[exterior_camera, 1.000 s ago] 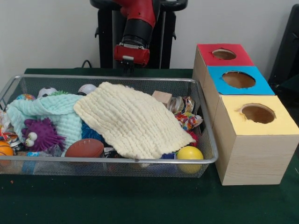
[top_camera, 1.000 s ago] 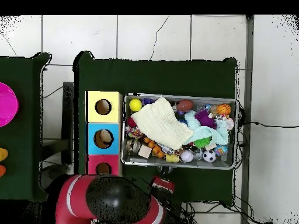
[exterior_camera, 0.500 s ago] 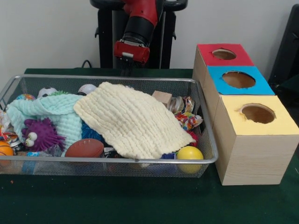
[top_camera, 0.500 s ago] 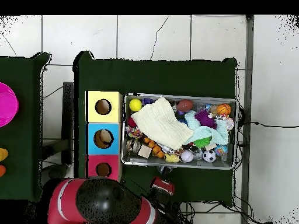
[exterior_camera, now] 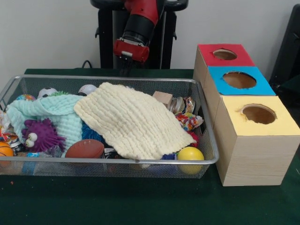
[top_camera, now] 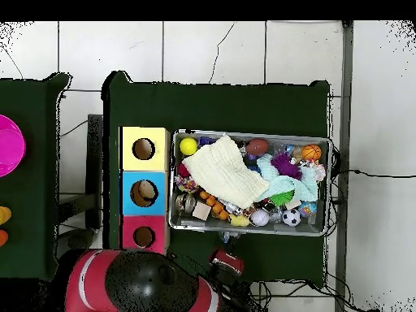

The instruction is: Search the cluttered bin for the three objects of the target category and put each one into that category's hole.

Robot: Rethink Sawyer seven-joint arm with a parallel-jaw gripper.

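Overall, hand (exterior_camera: 127, 68) behind bin (exterior_camera: 206, 140) far rim, grip state unclear, cloth (exterior_camera: 133, 119) topmost.

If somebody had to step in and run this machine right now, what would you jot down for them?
End effector: raised behind the far rim of the wire bin, outside it, nothing seen in it; open or shut cannot be told.
Bin: full of toys, with a cream cloth and a mint cloth draped over much of them. Showing: yellow ball, brown football, purple spiky toy, wooden block.
Boxes beside the bin: red, blue, yellow, each with a hole. The overhead view shows something inside the blue one.
Left: uncover and sort the target items; which category is meant is not shown.
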